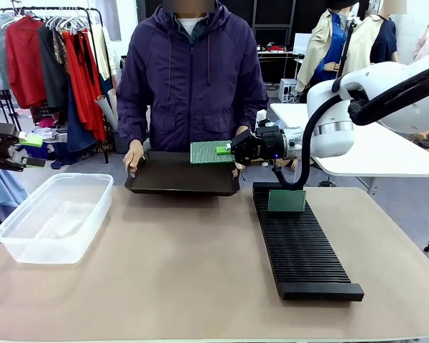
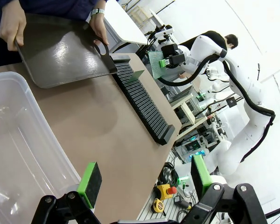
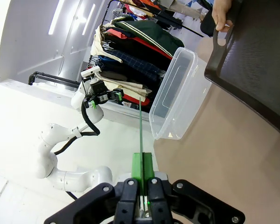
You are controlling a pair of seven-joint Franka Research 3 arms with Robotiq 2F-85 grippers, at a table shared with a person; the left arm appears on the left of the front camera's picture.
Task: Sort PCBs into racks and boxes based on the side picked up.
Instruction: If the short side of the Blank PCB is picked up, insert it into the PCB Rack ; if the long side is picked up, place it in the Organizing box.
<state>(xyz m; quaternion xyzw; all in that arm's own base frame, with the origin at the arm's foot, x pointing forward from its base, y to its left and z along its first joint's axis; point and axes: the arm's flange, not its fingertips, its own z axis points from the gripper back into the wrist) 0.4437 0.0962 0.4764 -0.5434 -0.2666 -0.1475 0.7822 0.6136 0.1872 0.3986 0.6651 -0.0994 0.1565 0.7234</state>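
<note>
R gripper (image 1: pixel 227 150) clenched on thin green rectangular PCB (image 1: pixel 209 152), held over shallow dark tray (image 1: pixel 179 179) in person's hands, near far end of long black ribbed rack (image 1: pixel 300 243). 2nd green PCB (image 1: pixel 286 201) upright in rack's far slots. L gripper (image 2: pixel 144 179) fingers spread, nothing between, near clear plastic tub (image 2: pixel 18 140).

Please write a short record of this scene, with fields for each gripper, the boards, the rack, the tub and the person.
right gripper: shut on the held PCB, in the air near the right end of the dark tray
left gripper: open, nothing between its fingers, near the tub
rack: on the table, one standing PCB in a far slot
tub: no board visible inside
person: holds the dark tray at both ends, at the far side of the table
</note>
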